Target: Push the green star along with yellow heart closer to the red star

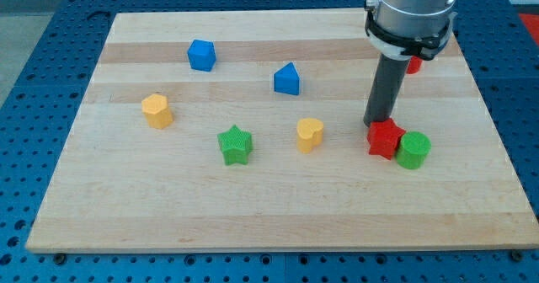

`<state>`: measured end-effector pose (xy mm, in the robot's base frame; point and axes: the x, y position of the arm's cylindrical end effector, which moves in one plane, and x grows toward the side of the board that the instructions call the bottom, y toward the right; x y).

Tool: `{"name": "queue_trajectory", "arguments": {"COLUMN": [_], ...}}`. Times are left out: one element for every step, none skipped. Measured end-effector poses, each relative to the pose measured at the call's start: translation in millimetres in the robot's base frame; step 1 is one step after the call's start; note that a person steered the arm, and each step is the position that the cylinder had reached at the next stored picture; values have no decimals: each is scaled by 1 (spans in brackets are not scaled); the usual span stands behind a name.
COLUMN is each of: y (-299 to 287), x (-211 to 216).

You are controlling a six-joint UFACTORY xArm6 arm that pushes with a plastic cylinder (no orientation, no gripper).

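Note:
The green star (235,144) lies left of the board's middle. The yellow heart (309,135) stands to its right, a short gap between them. The red star (385,137) lies further to the right, touching a green cylinder (413,150) on its right. My tip (376,122) rests at the red star's upper left edge, right of the yellow heart and far from the green star.
A blue cube (202,55) and a blue triangular block (287,79) sit toward the view's top. A yellow hexagonal block (157,110) stands at the left. A small red block (413,64) shows behind the arm. The wooden board (278,224) lies on a blue perforated table.

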<state>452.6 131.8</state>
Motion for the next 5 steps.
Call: {"name": "queue_trajectory", "arguments": {"y": [-31, -87, -137, -178, -213], "x": [0, 0, 0, -3, -7]}}
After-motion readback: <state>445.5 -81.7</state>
